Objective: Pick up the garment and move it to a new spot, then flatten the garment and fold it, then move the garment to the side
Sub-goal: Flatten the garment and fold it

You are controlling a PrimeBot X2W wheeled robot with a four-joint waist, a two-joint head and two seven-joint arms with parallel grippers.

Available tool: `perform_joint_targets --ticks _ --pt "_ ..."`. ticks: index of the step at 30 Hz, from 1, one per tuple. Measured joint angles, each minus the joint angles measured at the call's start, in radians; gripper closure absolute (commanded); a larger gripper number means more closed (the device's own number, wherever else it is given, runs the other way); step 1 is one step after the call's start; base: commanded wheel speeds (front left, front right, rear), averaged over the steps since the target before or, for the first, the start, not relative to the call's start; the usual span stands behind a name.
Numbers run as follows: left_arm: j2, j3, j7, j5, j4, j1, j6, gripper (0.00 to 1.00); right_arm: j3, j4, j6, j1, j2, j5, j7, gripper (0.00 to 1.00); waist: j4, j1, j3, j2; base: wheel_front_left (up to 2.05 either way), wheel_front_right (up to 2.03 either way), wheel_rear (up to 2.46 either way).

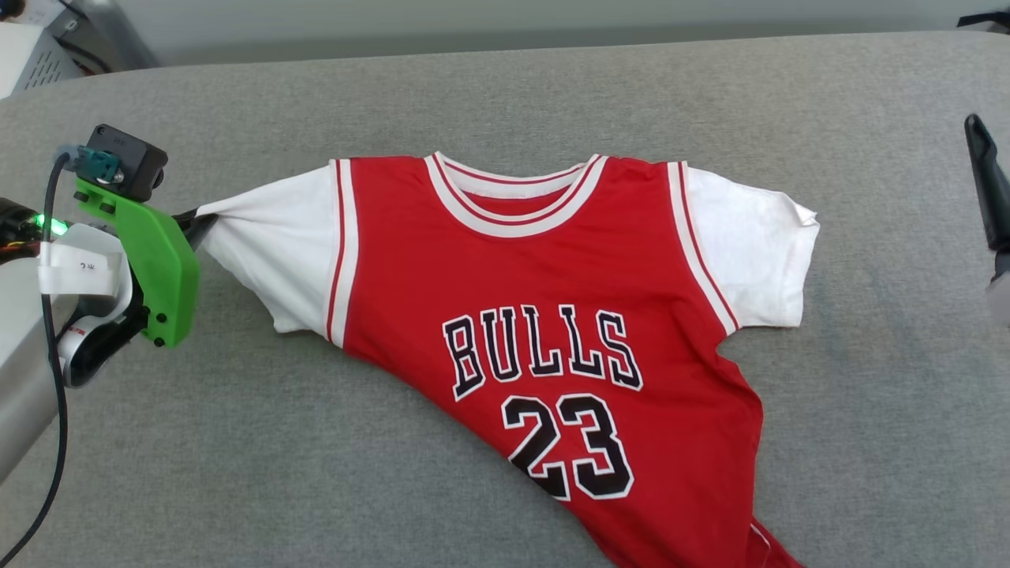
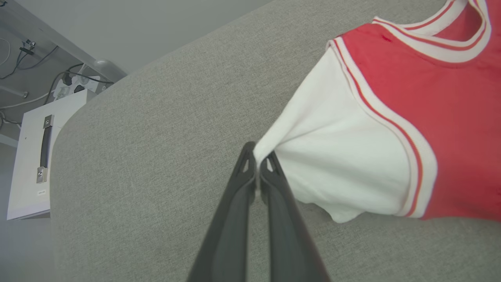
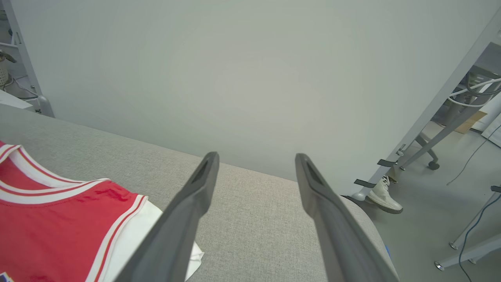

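The garment (image 1: 544, 276) lies front up on the grey table (image 1: 237, 442), a red jersey with white sleeves and black "BULLS 23" lettering. Its lower left part is folded under along a diagonal, and its hem runs off the bottom of the head view. My left gripper (image 2: 258, 158) is shut on the tip of the garment's (image 2: 352, 149) white sleeve, which is pulled into a point; in the head view that gripper (image 1: 197, 225) sits at the left. My right gripper (image 3: 254, 162) is open and empty above the table's far right, beside the garment's (image 3: 58, 227) other sleeve. One finger (image 1: 986, 181) of it shows at the head view's right edge.
Grey cloth covers the table (image 2: 156, 137), with bare room all around the jersey. A white cabinet (image 2: 35, 156) and cables stand beyond the left edge. A pale wall rises behind the table (image 3: 254, 219), and a person's shoe (image 3: 381, 194) rests on the floor at the right.
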Motion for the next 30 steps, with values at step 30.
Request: perform_joint_targets --ticks 30 --pt "-0.043 0.016 -0.062 0.096 -0.204 -0.076 0.093 1.0 0.635 0.412 0.0 -0.532 -0.198 0.453 0.77 0.0 0.121 0.0001 0.199 0.0 0.0 0.0 0.0"
